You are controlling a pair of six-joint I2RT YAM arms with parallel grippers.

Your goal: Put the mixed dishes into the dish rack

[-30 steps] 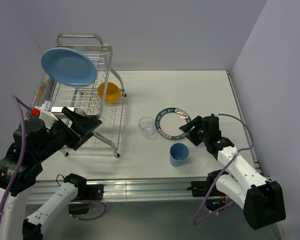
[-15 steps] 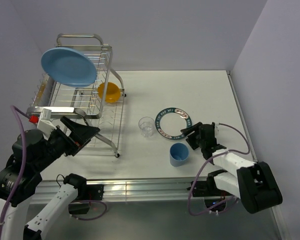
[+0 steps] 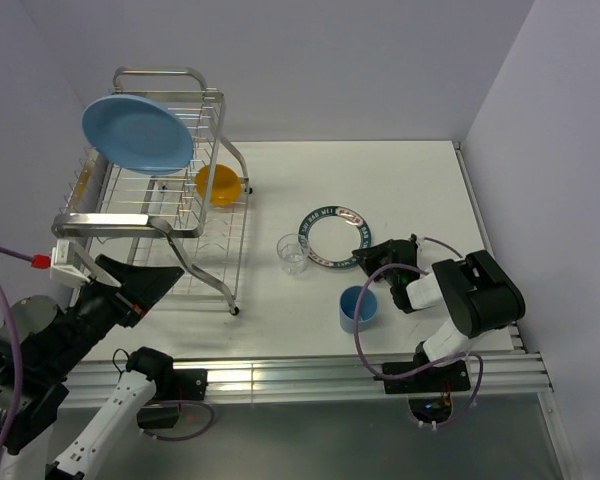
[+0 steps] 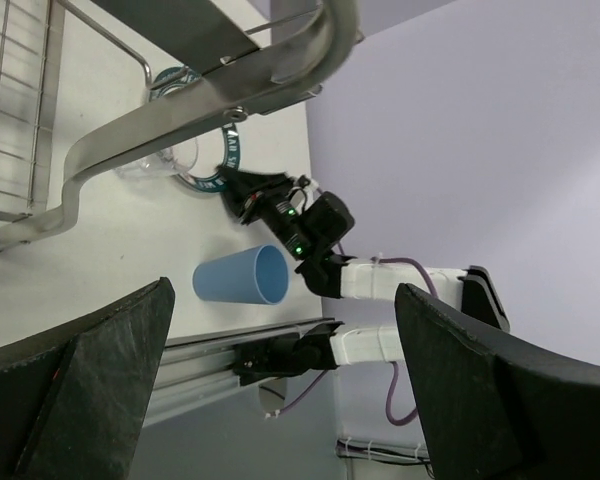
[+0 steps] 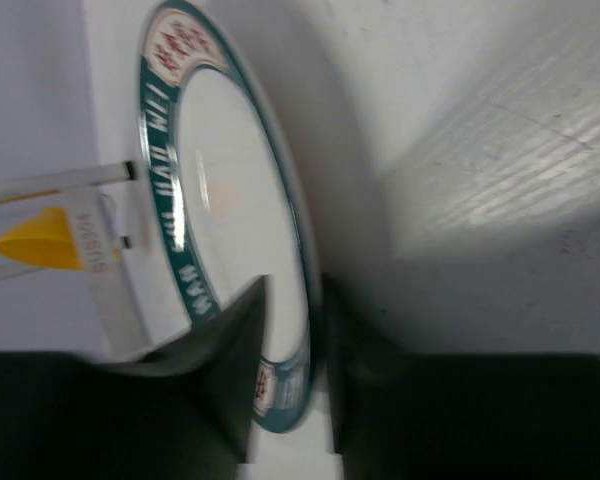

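The white plate [image 3: 335,238] with its teal lettered rim lies on the table, and my right gripper [image 3: 372,258] is low at its near-right edge. In the right wrist view the plate [image 5: 235,190] has its rim between the two fingers, and this gripper [image 5: 295,340] is closing on it. A blue cup [image 3: 357,308] stands upright just in front, and a clear glass [image 3: 293,252] stands left of the plate. The dish rack [image 3: 110,225] holds a light-blue plate [image 3: 137,132] and an orange bowl [image 3: 218,185]. My left gripper [image 3: 150,285] hangs open and empty by the rack's near corner.
The left wrist view looks under the rack's bent tube [image 4: 180,110] towards the blue cup [image 4: 242,275] and the right arm [image 4: 310,225]. A grey wall [image 3: 540,150] rises along the table's right edge. The aluminium rail [image 3: 280,375] runs along the near edge.
My right arm dropped low to the table and its jaws are closing on the white plate's rim; the plate slid slightly left. The left arm drew back towards the near left.
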